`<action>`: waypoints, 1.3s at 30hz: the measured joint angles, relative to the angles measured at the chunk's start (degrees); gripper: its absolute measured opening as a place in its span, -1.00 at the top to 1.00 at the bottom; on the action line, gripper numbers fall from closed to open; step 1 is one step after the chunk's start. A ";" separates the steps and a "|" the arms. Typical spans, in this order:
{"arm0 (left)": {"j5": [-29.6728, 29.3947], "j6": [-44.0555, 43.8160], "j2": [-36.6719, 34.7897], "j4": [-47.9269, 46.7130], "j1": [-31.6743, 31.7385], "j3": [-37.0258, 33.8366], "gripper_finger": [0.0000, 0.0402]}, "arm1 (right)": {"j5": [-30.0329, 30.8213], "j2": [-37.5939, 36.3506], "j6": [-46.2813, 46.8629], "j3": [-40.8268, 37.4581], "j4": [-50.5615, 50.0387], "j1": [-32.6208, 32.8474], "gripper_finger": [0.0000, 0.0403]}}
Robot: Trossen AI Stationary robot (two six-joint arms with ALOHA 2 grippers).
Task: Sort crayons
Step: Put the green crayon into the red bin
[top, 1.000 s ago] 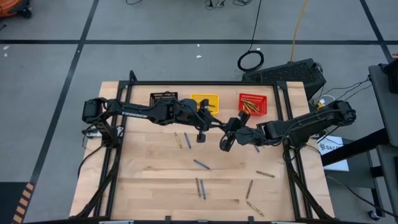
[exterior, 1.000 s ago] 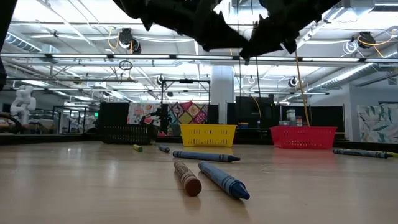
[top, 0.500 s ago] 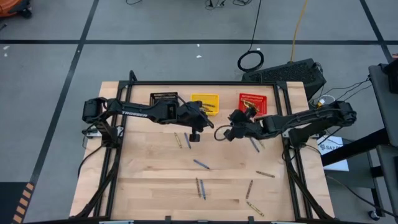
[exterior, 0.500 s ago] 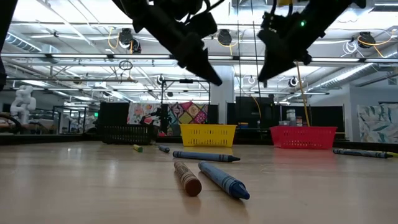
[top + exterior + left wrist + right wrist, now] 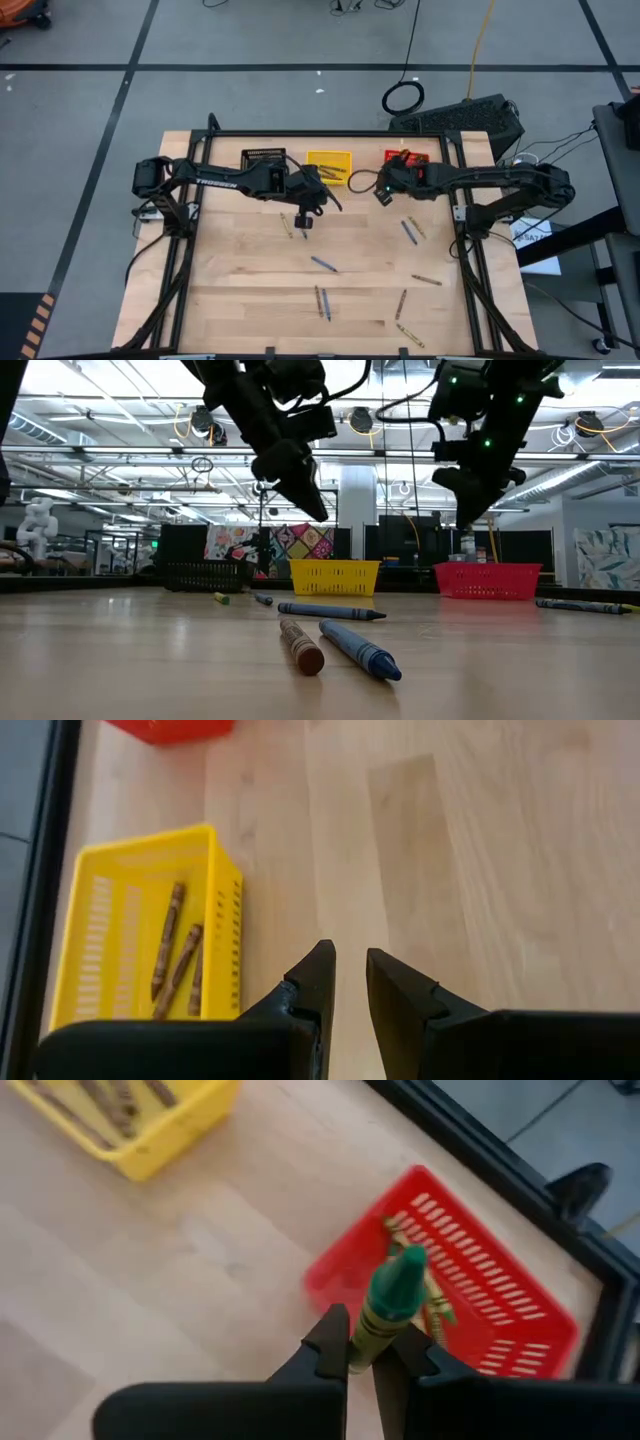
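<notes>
Right gripper [image 5: 362, 1348] is clamped on a green crayon [image 5: 390, 1305], its long axis pointing ahead toward the red bin [image 5: 478, 1315] just beyond. Left gripper [image 5: 348, 978], fingers slightly apart and holding nothing, hangs farther off beside the yellow bin [image 5: 110, 920].

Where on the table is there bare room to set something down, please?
The left strip of the table, left of the paired crayons, is bare. The far edge is crowded with the black bin, yellow bin and red bin.
</notes>
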 joint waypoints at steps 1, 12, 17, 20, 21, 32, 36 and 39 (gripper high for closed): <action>-0.26 0.00 0.00 -0.66 0.00 0.00 0.67 | -0.02 -0.01 -1.08 0.00 -0.22 -1.09 0.98; -6.88 -0.18 0.00 -6.58 0.00 0.00 0.67 | -10.26 0.01 -12.35 0.00 -2.72 -13.75 0.98; -6.92 -0.28 0.00 -7.27 0.00 0.00 0.67 | -16.32 0.01 -17.30 0.00 -3.34 -18.09 0.98; -7.00 -0.31 0.00 -8.02 0.00 0.00 0.67 | -16.43 0.01 -19.22 0.00 -4.39 -20.03 0.98; -7.01 -0.31 0.00 -8.03 0.00 0.00 0.67 | -16.40 0.01 -19.46 0.00 -4.75 -20.56 0.98; -7.07 -0.37 0.00 -7.99 0.00 0.00 0.67 | -16.47 0.03 -20.76 0.00 -4.78 -23.44 0.79; -7.09 -0.36 0.00 -7.99 0.00 0.00 0.67 | -16.47 0.04 -20.76 0.00 -4.76 -23.83 0.68; -7.10 -0.35 0.00 -7.99 0.00 0.00 0.67 | -16.43 0.05 -20.76 0.00 -4.76 -23.88 0.66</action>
